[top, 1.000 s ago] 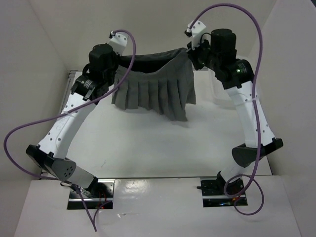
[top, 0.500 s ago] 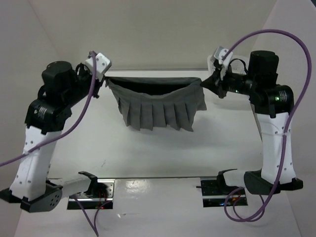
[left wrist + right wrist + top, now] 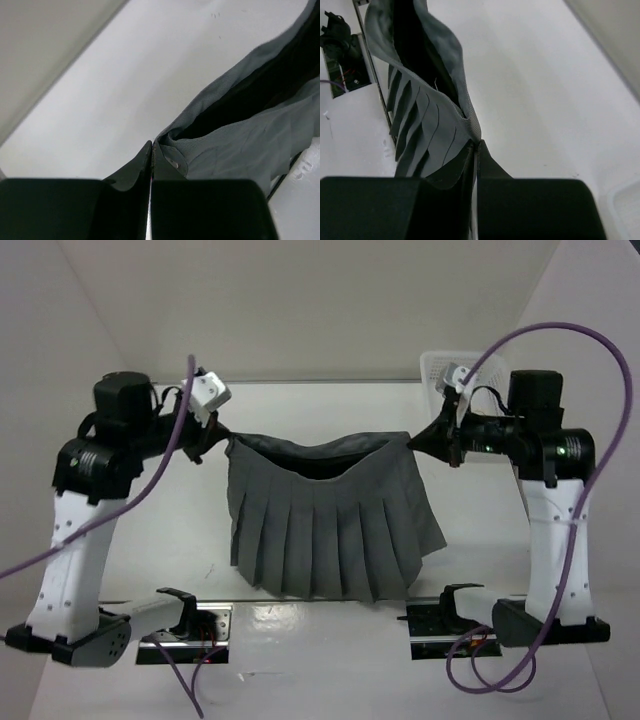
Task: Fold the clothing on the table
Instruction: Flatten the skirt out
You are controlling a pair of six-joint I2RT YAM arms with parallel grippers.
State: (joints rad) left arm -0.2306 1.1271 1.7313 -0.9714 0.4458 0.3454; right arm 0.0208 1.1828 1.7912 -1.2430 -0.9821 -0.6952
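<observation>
White walls enclose the white table [image 3: 190, 530], with a white mesh basket [image 3: 440, 368] at its far right corner. Above the table the clothing [image 3: 330, 530] hangs stretched between the two arms. It is a dark grey pleated skirt, its waistband sagging open in the middle and its pleats falling toward the near edge. The left jaws are pressed together on the waistband's left corner, and the right jaws pinch the right corner the same way. Whether the hem touches the table cannot be told.
</observation>
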